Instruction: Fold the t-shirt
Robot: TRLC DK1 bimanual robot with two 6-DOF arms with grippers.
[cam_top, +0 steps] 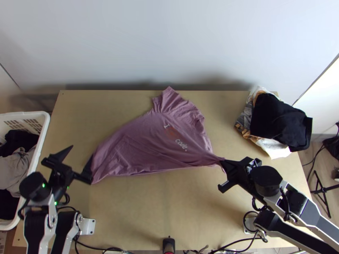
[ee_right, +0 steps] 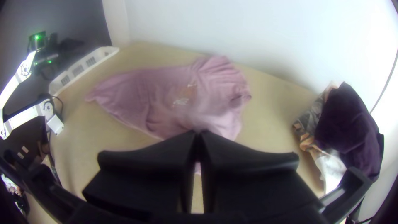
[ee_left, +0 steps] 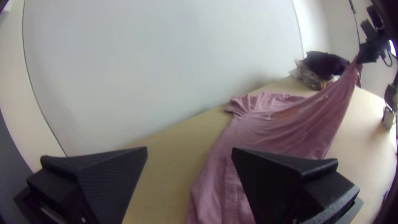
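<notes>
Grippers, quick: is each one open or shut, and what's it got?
Left gripper: open wide, holding nothing.
Right gripper: closed on a bit of the shirt.

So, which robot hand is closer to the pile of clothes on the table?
Right. The right gripper holds the t-shirt a short way from the pile; the left gripper is across the table, beside the shirt's hem.

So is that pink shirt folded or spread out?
Spread out: the shirt lies broad, its printed side showing, with one part pinched in the right gripper.
</notes>
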